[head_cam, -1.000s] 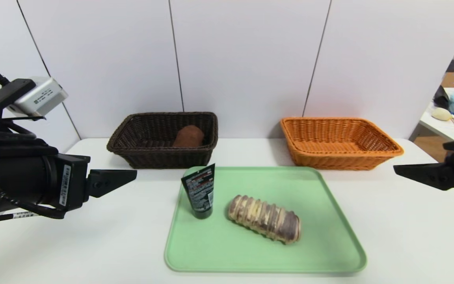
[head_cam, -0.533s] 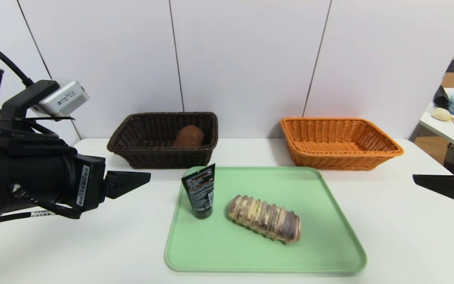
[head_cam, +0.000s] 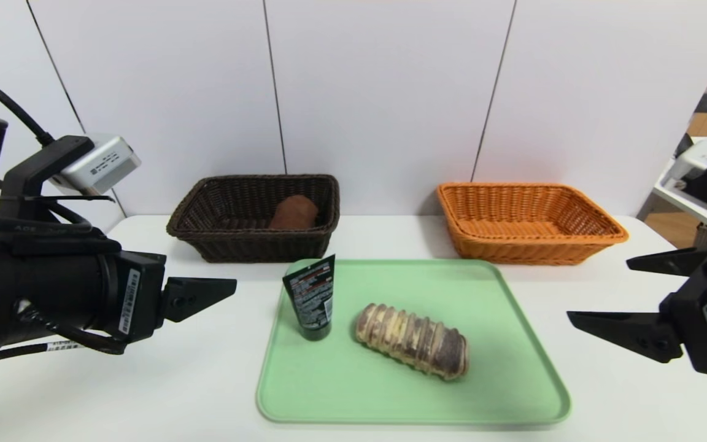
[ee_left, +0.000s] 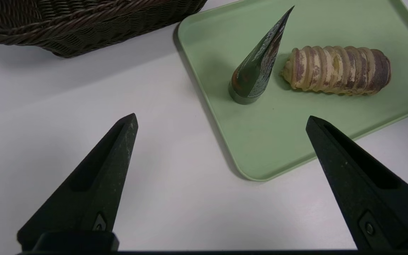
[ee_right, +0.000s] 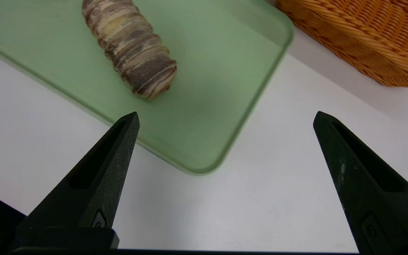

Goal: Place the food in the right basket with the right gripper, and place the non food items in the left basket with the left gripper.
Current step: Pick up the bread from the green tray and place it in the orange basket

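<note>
Striped loaf lies at right gripper's 9 o'clock

Right gripper (ee_right: pixel 227 117), wide open, nothing held, hangs just off the tray (head_cam: pixel 415 422). Striped loaf (head_cam: pixel 412 341) on tray, at about 9 o'clock from it in head view; long axis runs 10 to 4, near end toward this gripper. Right arm looks nearer; likely next pick. Orange basket (head_cam: pixel 528 252) at 11. Left gripper (ee_left: pixel 221 115), also wide open, empty, beside tray; tube (head_cam: pixel 313 301) at its 3.
</note>
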`<move>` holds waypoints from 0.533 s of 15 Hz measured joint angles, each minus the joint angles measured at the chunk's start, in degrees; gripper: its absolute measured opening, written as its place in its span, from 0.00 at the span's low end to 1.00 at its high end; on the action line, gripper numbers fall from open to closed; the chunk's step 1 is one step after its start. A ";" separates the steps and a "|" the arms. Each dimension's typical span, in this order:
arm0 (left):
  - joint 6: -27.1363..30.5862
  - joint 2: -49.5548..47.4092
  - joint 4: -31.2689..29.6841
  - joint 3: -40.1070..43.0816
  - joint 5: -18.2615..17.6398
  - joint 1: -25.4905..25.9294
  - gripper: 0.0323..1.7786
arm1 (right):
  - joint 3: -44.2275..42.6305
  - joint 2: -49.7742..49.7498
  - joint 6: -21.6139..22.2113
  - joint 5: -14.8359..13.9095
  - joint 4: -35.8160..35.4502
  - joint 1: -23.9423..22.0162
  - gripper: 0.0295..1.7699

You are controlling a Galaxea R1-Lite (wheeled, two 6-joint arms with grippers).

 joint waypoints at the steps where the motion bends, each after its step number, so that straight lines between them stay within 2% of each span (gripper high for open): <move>1: -0.34 -0.52 0.11 0.63 0.07 0.02 0.95 | -0.16 1.90 -0.05 0.04 -0.74 1.33 0.96; 8: -1.30 -4.94 1.52 2.10 1.73 3.54 0.95 | -1.67 20.10 -0.40 1.90 -9.01 6.21 0.96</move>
